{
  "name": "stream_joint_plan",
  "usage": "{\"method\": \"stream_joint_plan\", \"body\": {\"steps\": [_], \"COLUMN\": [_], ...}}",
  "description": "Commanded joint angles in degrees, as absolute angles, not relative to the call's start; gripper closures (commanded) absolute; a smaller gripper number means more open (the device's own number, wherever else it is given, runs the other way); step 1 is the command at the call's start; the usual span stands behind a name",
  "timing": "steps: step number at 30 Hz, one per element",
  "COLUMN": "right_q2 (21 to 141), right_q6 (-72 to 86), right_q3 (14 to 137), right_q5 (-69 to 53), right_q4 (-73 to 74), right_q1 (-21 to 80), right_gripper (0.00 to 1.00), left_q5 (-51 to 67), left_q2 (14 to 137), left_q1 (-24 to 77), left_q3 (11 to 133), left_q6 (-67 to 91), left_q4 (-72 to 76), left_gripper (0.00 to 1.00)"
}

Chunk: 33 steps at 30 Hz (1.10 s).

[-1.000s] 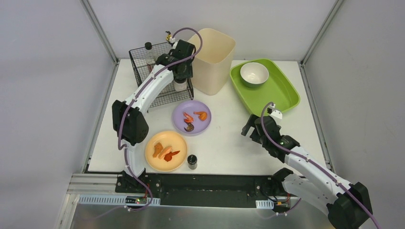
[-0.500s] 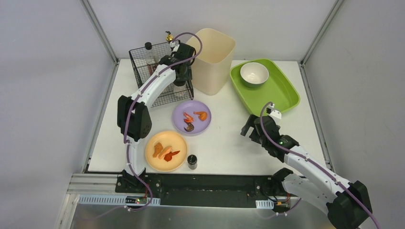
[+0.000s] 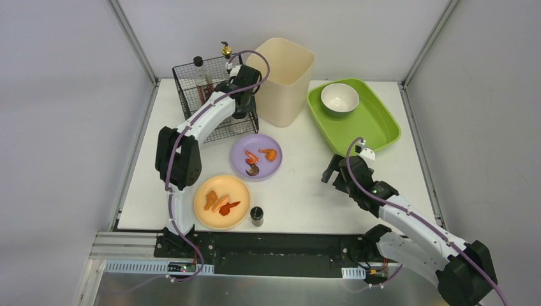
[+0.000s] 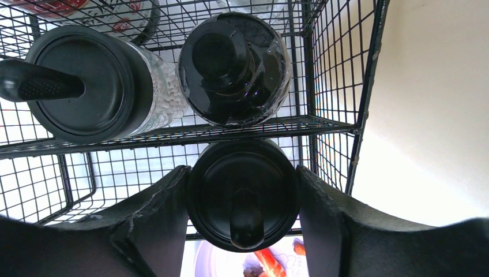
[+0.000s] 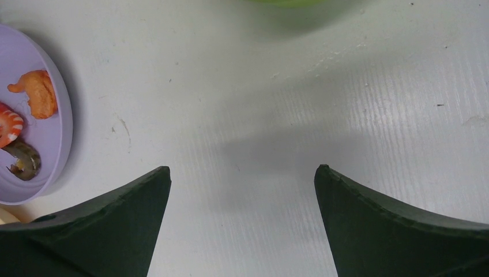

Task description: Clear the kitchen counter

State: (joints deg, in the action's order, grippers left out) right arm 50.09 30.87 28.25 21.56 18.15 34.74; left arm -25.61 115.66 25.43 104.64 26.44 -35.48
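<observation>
The white kitchen counter bears a purple plate and an orange plate, both with food scraps, and a small black-capped jar. My left gripper is at the near right corner of the black wire basket. It is opening around a black-lidded bottle, one finger on each side of the lid. My right gripper is open and empty, low over bare counter, right of the purple plate.
The basket holds two other black-lidded containers. A tall beige bin stands right beside the basket. A green tray with a white bowl sits at the back right. Metal frame posts stand at the corners.
My left gripper has moved down over the basket with the bottle in it. The right arm has barely moved.
</observation>
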Motion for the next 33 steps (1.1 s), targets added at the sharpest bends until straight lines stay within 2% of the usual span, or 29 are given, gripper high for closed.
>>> {"method": "stream_joint_plan", "body": {"steps": [1, 4, 12, 22, 33], "right_q2": [50.7, 50.8, 51.2, 51.5, 51.8], "right_q6": [30.8, 30.8, 30.8, 30.6, 30.5], "right_q3": [28.1, 28.0, 28.0, 28.0, 27.8], "right_q5": [21.5, 21.6, 21.6, 21.8, 21.4], "right_q4": [16.1, 16.0, 15.7, 15.5, 15.2], "right_q1": [35.0, 35.0, 35.1, 35.1, 35.3], "right_gripper": [0.01, 0.01, 0.01, 0.01, 0.01], "left_q5": [-25.6, -24.9, -21.2, -19.0, -18.6], "left_q2": [114.7, 113.2, 107.5, 96.8, 85.9], "left_q1": [24.8, 24.8, 24.9, 30.0, 40.8], "left_q3": [101.8, 101.1, 99.3, 92.8, 80.7], "left_q6": [27.9, 27.7, 25.7, 24.5, 25.0], "left_q4": [-33.8, -33.8, -34.0, -37.1, -38.8], "left_gripper": [0.36, 0.2, 0.01, 0.01, 0.01]}}
